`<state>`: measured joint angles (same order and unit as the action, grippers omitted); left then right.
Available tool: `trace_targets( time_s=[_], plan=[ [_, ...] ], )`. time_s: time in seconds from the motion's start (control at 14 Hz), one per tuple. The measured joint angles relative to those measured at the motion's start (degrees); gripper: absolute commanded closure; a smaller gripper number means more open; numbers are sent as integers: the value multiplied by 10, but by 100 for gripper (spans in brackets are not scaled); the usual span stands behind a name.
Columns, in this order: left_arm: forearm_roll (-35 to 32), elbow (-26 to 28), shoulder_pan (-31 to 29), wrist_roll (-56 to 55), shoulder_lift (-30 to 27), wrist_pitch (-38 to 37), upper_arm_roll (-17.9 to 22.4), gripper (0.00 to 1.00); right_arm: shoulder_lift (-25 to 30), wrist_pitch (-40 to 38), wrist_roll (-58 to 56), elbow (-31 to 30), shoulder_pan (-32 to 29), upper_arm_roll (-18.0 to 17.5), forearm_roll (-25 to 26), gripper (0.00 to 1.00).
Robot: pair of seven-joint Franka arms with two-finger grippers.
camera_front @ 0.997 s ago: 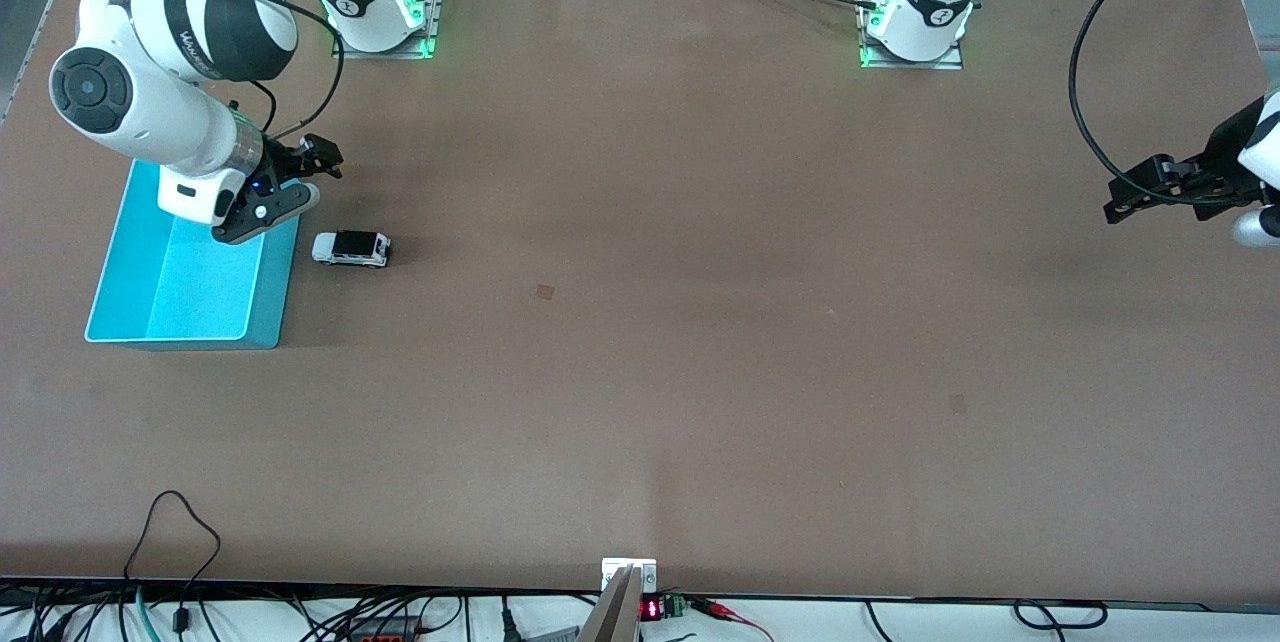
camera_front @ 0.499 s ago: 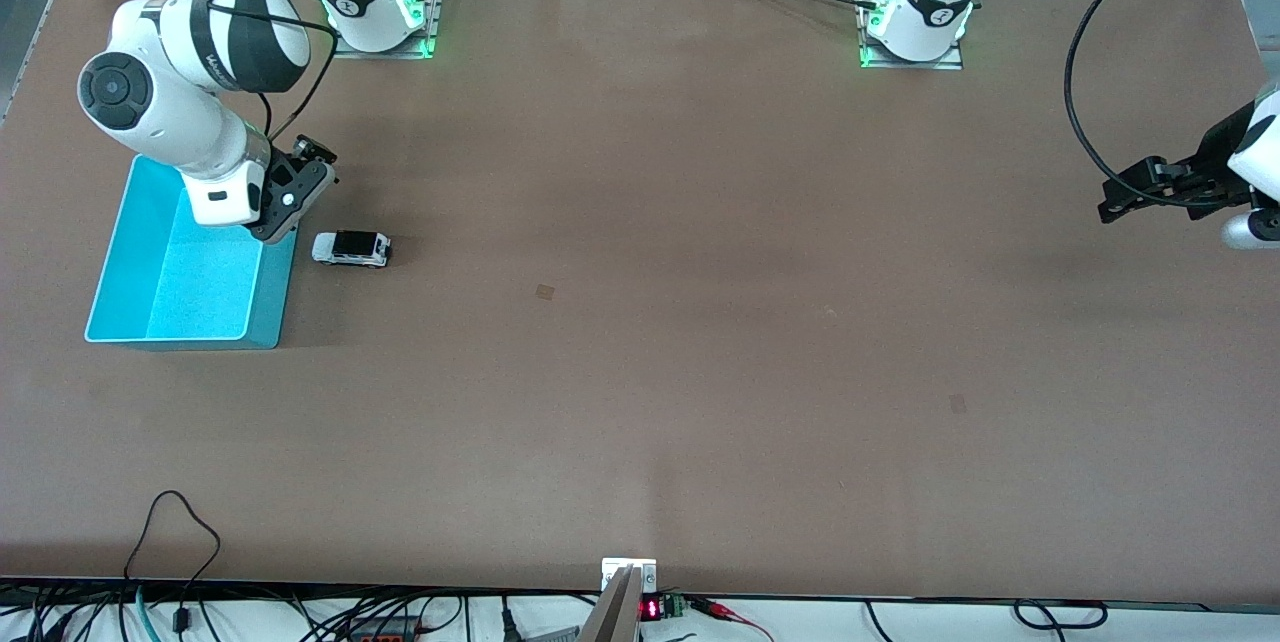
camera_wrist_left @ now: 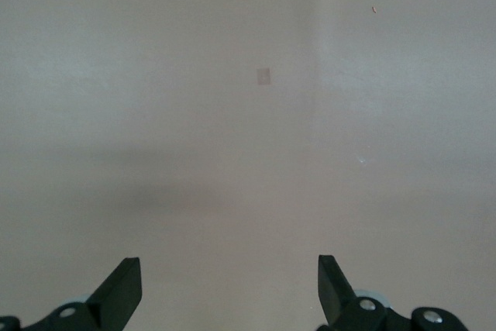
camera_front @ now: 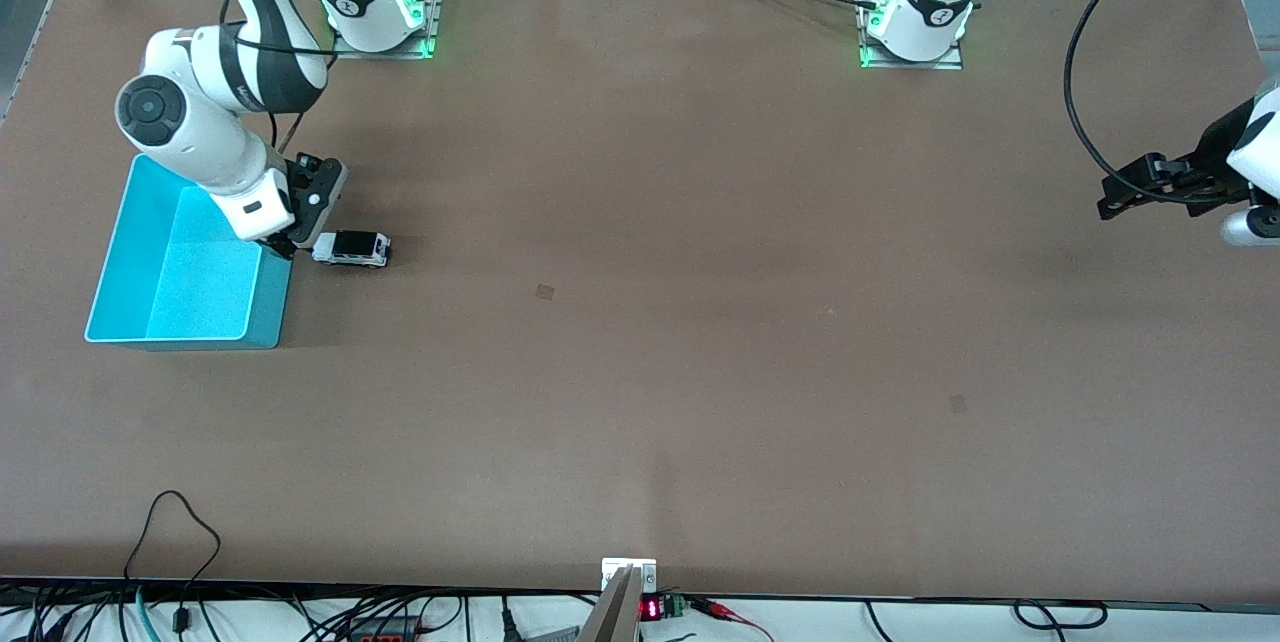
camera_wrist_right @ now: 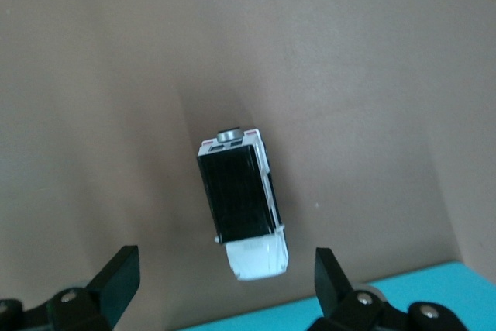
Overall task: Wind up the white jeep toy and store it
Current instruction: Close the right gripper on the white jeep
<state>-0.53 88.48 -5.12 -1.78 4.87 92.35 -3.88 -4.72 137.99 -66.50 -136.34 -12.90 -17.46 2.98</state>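
White jeep toy [camera_front: 351, 248] sits on the counter [camera_front: 700, 322] just beside the turquoise bin [camera_front: 180, 267]. Right end effector [camera_wrist_right: 225, 284] released, fingers spread, low over jeep's bin end. Left end effector [camera_wrist_left: 230, 284] released, waiting over bare counter at its own end.

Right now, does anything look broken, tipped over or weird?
No, nothing stands out. The toy car sits upright on its wheels on the table, right beside the blue bin, which stands level.

White jeep toy [camera_front: 351, 248] (black roof), upright on wheels, beside turquoise bin [camera_front: 266, 310]
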Motion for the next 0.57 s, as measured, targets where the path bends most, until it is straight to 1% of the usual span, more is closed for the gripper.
trace_targets(
  time_s=[0.36, 0.57],
  plan=[
    [0, 0, 0, 0, 0, 0, 0, 0, -33, 89, -15, -37, 0, -13, 14, 0],
    [0, 0, 0, 0, 0, 0, 0, 0, -49, 112, -27, -41, 0, -14, 19, 0]
  ],
)
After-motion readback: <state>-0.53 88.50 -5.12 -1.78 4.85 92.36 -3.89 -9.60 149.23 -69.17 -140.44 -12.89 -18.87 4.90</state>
